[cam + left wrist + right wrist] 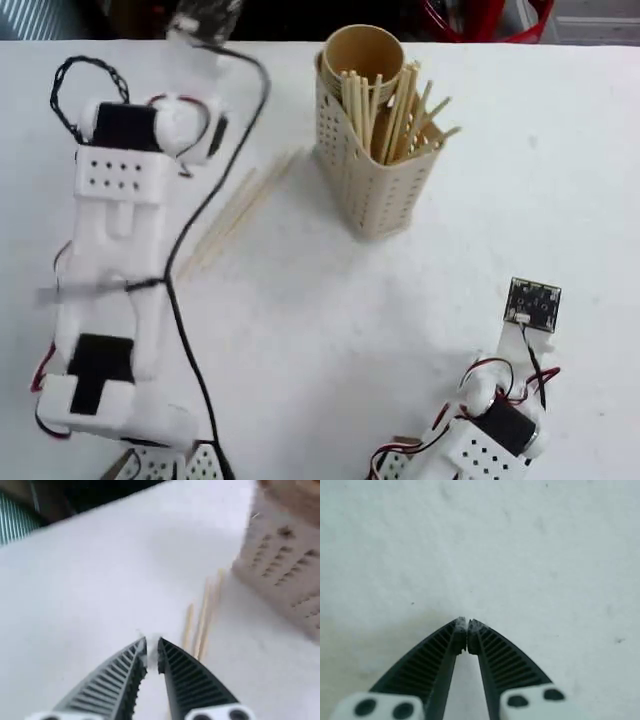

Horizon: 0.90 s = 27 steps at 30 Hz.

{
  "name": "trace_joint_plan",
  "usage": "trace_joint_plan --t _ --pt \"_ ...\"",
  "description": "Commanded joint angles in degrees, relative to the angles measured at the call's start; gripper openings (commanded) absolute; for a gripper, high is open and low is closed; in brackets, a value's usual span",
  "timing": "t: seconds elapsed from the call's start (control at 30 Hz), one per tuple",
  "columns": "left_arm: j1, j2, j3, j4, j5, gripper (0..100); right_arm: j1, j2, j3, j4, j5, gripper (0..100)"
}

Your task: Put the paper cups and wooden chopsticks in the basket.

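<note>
A perforated cream basket [378, 180] stands at the back middle of the table. It holds a paper cup [362, 55] and a bundle of wooden chopsticks [395, 115]. A few loose chopsticks [235, 213] lie flat on the table to the basket's left; they appear again [202, 620] in the left wrist view, beside the basket [285, 560]. My left gripper [151, 650] is shut with nothing in it, above bare table to the side of those sticks. My right gripper [466, 630] is shut and empty over bare white table.
The left arm [115, 230] stretches along the table's left side, with a black cable [190, 250] trailing beside it. The right arm [495, 425] sits folded at the front right. The table's far edge [480, 42] runs just behind the basket.
</note>
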Motion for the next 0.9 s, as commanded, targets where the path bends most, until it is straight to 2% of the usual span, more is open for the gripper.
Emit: trace_joint_plan --t 0.0,0.1,0.33,0.47,0.63,0.73,0.87 --pt "-4.26 4.97 18.64 -16.44 3.16 6 0.13 -0.40 0.53 0.31 0.53 1.9" --pt "-3.30 9.80 24.79 -25.14 3.16 6 0.13 -0.40 0.53 0.31 0.53 1.9" --pt "-3.30 17.71 24.70 -29.10 3.43 6 0.13 -0.40 0.53 0.31 0.53 1.9" --pt "-3.65 19.65 24.18 -29.89 2.99 6 0.13 -0.40 0.53 0.31 0.53 1.9" --pt "-3.12 19.91 24.18 -29.89 2.90 13 0.13 -0.40 0.53 0.31 0.53 1.9" --pt "-3.56 19.91 24.26 -29.54 2.73 12 0.13 -0.40 0.53 0.31 0.53 1.9" --pt "-3.30 20.26 24.88 -28.66 -2.37 12 0.13 -0.40 0.53 0.31 0.53 1.9"
